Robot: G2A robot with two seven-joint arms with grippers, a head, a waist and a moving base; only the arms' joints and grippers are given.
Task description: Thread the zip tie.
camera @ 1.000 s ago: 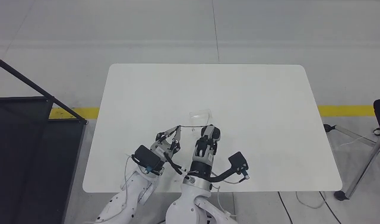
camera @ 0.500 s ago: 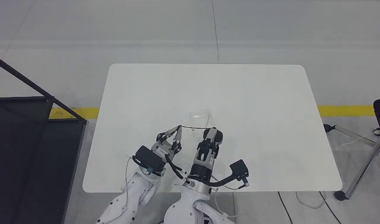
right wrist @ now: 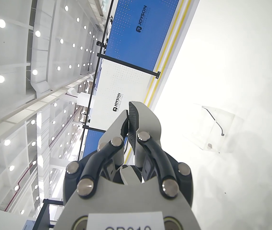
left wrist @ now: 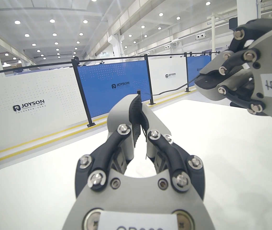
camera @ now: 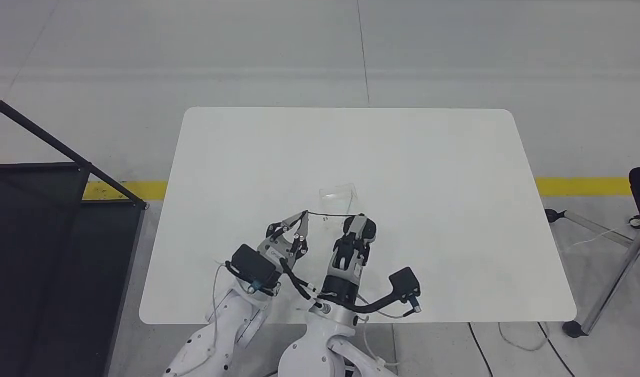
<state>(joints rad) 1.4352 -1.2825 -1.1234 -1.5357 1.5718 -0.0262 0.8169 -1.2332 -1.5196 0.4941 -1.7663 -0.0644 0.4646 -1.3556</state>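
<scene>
Top view — left gripper (camera: 299, 218), right gripper (camera: 353, 222) abreast — both pinching zip tie (camera: 322, 213).

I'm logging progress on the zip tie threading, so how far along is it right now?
Done: the zip tie is picked up, clear of the table. In hand: the left gripper and right gripper each have their fingers shut on an end, the strap spanning between them. Remaining: no closed loop shows, so the tail apparently has yet to enter the head.
</scene>
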